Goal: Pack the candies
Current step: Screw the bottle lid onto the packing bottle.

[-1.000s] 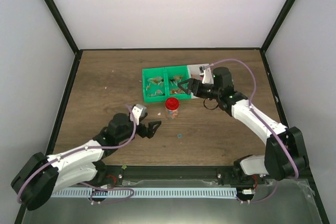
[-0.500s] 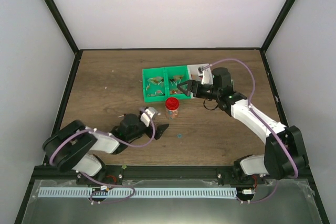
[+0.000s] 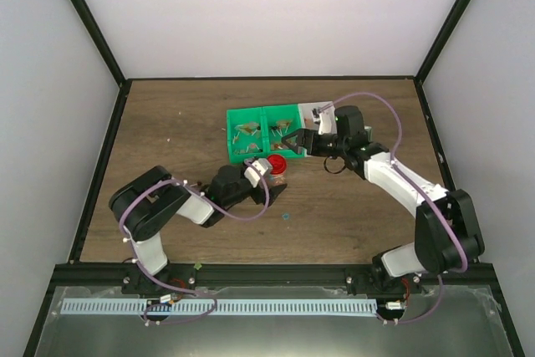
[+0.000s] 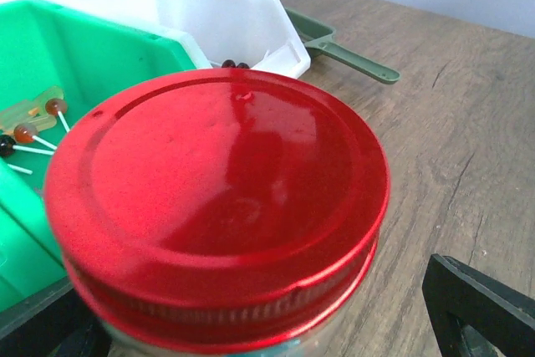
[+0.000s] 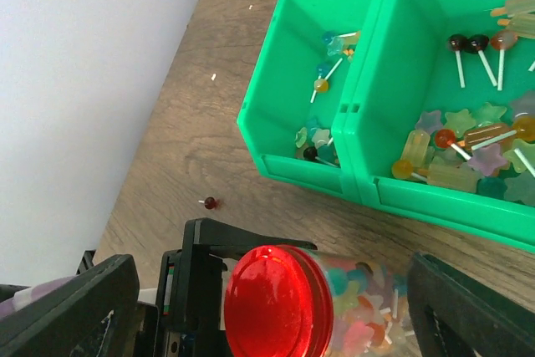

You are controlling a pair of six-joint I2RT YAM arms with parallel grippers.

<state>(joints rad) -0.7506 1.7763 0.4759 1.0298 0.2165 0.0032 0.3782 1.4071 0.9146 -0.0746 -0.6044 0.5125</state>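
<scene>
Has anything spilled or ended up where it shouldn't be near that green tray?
Yes. One small dark red lollipop lies alone on the brown wooden table, outside the green plastic tray that holds the other sweets. It is away from everything else, so it looks like a stray that was dropped.

A clear jar (image 5: 359,298) capped with a round red lid (image 4: 217,206) sits between the jaws of my left end effector (image 4: 251,323) on the wooden tabletop (image 4: 468,123). Just beyond it stand two green bins (image 5: 292,160) side by side, then a white bin (image 4: 226,18), with an olive-green scoop (image 4: 351,54) lying flat beside that one. Pale walls (image 3: 267,14) enclose the tabletop.
</scene>
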